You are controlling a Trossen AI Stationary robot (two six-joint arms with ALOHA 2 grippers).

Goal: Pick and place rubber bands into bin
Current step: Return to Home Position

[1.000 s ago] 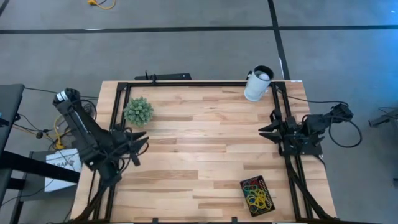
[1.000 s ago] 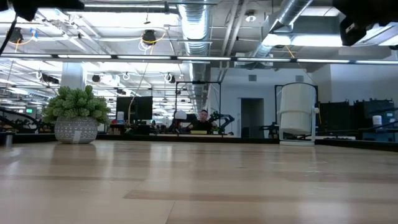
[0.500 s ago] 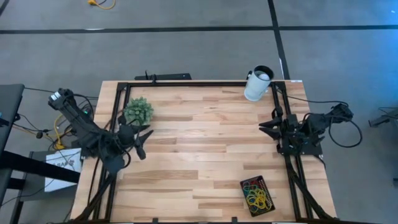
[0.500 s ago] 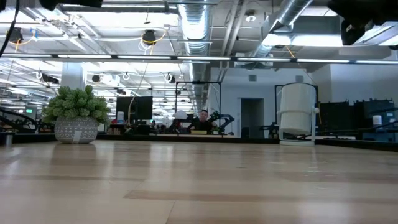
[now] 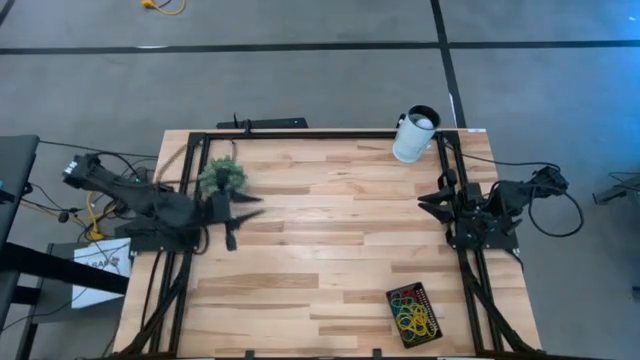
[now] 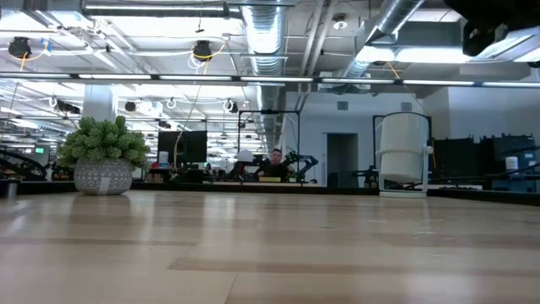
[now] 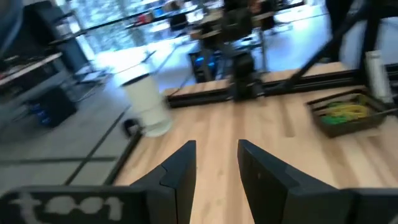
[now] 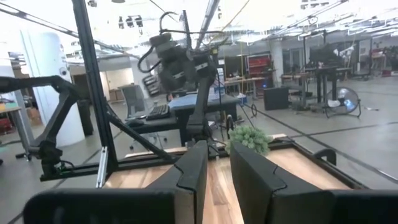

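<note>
Left gripper [image 7: 216, 149]: my fingers parted, nothing between them. It hangs just beside the potted plant [image 5: 222, 177], at the table [image 5: 320, 240] edge, out of the working area, which I judge suits homing.

Right gripper [image 8: 219, 148]: fingers parted, empty, at the opposite edge. The bin [image 5: 424, 290] sits near this hand, on the operator side, rubber bands [image 5: 412, 315] heaped inside.
</note>
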